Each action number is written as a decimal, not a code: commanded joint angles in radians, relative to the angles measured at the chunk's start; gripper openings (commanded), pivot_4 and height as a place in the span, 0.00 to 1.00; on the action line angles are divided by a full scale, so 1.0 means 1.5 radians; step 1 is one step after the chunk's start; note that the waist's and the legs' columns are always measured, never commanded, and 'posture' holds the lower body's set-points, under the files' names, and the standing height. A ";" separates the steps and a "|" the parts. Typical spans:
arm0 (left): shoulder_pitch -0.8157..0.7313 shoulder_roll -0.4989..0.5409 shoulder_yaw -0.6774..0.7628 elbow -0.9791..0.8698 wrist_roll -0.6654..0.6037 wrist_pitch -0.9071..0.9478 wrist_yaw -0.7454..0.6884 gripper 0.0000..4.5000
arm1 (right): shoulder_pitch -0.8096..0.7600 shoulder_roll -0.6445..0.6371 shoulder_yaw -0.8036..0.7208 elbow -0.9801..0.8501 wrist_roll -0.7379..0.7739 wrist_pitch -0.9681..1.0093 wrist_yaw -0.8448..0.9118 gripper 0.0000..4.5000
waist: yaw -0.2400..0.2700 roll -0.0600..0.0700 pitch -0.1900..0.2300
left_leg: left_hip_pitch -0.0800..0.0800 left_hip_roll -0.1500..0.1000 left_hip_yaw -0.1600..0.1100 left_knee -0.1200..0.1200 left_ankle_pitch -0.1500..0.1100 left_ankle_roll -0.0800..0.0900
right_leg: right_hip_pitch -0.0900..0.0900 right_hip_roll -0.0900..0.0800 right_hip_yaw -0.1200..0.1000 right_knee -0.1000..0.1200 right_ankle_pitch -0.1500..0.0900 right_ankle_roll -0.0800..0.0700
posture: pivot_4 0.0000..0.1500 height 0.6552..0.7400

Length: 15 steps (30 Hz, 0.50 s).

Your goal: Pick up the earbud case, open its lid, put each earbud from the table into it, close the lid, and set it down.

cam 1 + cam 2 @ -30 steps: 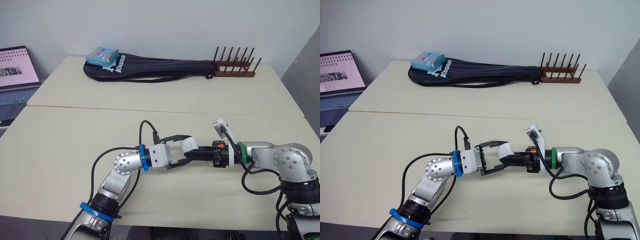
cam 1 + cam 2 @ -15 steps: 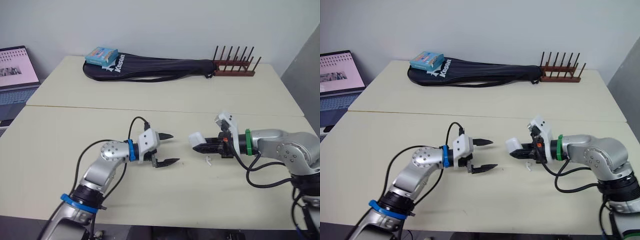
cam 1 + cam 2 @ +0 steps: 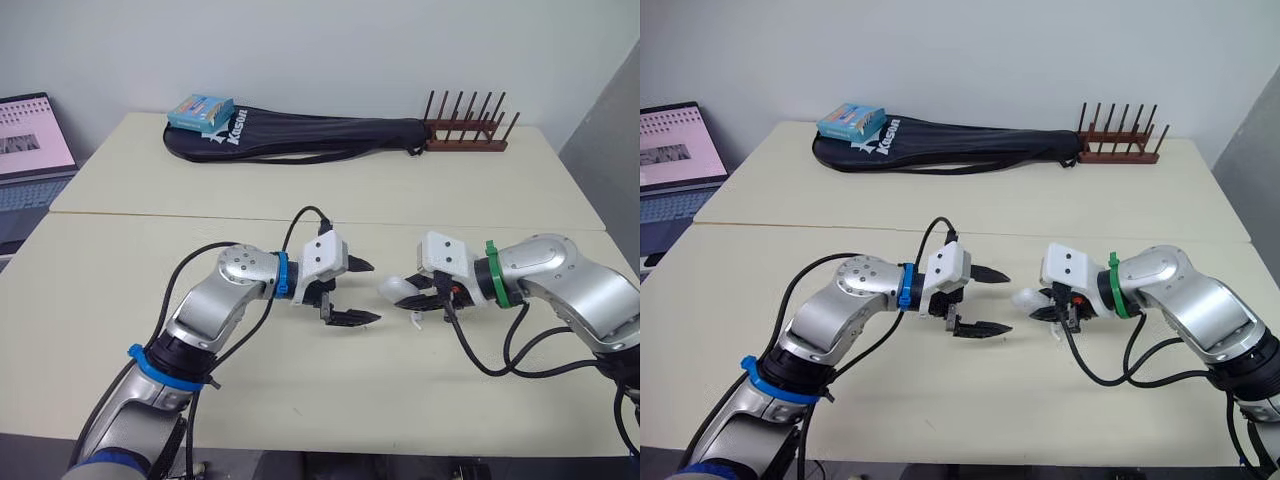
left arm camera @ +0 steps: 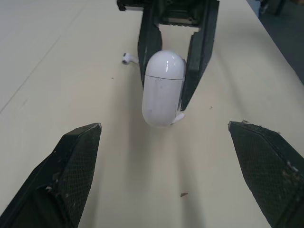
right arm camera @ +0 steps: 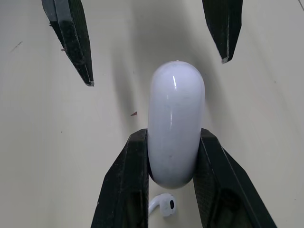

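Right wrist view: right gripper [image 5: 172, 134] clamps the likely slick earbud case [image 5: 175, 95]. Left gripper [image 3: 371, 292], at twelve o'clock, gapes; it should take the case's free end.

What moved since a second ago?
The left gripper drew back from around the earbud case and is open, apart from it. The right gripper still holds the case, lid shut. The black bag and wooden rack stayed put.

Glossy white plastic earbud case [image 5: 175, 118]; matt cream table [image 3: 120, 300]; dark wooden rack [image 3: 466, 146]; black cloth bag [image 3: 320, 135]
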 commanded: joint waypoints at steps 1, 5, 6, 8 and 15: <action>-0.025 -0.009 -0.002 0.011 0.008 -0.021 -0.016 1.00 | 0.002 -0.006 -0.009 -0.007 -0.022 -0.028 0.025 0.19 | 0.000 0.000 0.000 | 0.000 0.000 0.000 0.000 0.000 0.000 | 0.000 0.000 0.000 0.000 0.000 0.000 | 1.00 0.90; -0.037 -0.030 -0.007 0.029 0.022 -0.023 -0.009 1.00 | 0.015 -0.001 -0.015 -0.003 -0.040 -0.040 0.036 0.19 | 0.000 0.000 0.000 | 0.000 0.000 0.000 0.000 0.000 0.000 | 0.000 0.000 0.000 0.000 0.000 0.000 | 1.00 0.90; -0.038 -0.035 -0.007 0.031 0.022 -0.021 -0.009 1.00 | 0.017 0.000 -0.016 -0.002 -0.043 -0.042 0.038 0.19 | 0.000 0.000 0.000 | 0.000 0.000 0.000 0.000 0.000 0.000 | 0.000 0.000 0.000 0.000 0.000 0.000 | 1.00 0.90; -0.042 -0.042 -0.008 0.036 0.029 -0.026 -0.009 1.00 | 0.022 0.003 -0.018 0.000 -0.049 -0.045 0.042 0.19 | 0.000 0.000 0.000 | 0.000 0.000 0.000 0.000 0.000 0.000 | 0.000 0.000 0.000 0.000 0.000 0.000 | 1.00 0.90; -0.048 -0.062 -0.017 0.039 0.042 -0.018 -0.007 0.91 | 0.025 0.019 -0.023 0.003 -0.055 -0.034 0.045 0.19 | 0.000 0.000 0.000 | 0.000 0.000 0.000 0.000 0.000 0.000 | 0.000 0.000 0.000 0.000 0.000 0.000 | 1.00 0.90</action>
